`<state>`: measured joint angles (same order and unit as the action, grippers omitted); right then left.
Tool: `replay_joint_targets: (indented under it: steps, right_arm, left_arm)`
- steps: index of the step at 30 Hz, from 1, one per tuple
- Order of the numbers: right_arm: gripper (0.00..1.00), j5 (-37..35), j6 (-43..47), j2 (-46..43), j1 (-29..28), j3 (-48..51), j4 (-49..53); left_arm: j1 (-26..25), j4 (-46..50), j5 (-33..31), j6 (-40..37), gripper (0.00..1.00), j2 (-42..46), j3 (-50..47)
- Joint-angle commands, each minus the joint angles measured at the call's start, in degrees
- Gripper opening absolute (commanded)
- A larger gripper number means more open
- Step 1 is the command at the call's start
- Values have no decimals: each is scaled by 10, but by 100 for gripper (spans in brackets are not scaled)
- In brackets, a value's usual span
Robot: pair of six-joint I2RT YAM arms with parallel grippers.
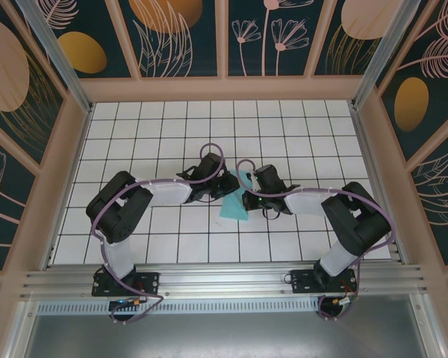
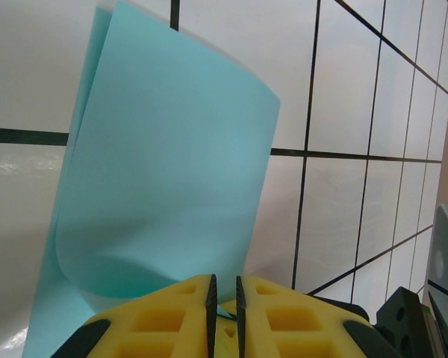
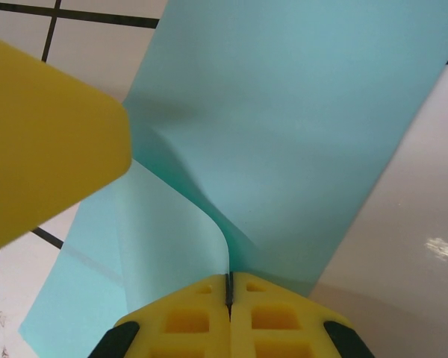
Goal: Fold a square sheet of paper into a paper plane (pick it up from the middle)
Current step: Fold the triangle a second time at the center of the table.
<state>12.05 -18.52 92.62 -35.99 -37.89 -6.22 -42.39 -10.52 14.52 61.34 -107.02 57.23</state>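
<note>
White tiled table [image 1: 299, 134] with black grid lines, walled by dark flower-patterned panels [image 1: 183, 37]. The light cyan square sheet of thin paper [image 1: 234, 206] sat at table centre between both arms, curled up on itself; from above the grippers covered most of it. The right gripper [image 3: 229, 287] was clamped flat on a fold of the sheet. The left gripper [image 2: 224, 298] showed a narrow slit; whether paper sat in it, could not tell. A blurred yellow foam shape [image 3: 45, 142] hid the sheet's left part in the right wrist view.

White gridded tabletop [image 1: 172, 246] inside floral-patterned walls [image 1: 179, 37].
</note>
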Motion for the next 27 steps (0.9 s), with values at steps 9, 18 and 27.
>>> replay_joint_targets:
  steps: [9,18,27]
  right_arm:
    - [1,-4,-8,26,3,-1,18]
    - [4,2,-14,20,3,-9,25]
    - [14,3,-32,-14,5,-42,47]
  left_arm:
    - [2,-9,0,3,17,-40,3]
    - [1,-3,-16,-2,16,-56,-12]
    - [1,2,-26,1,14,-59,-40]
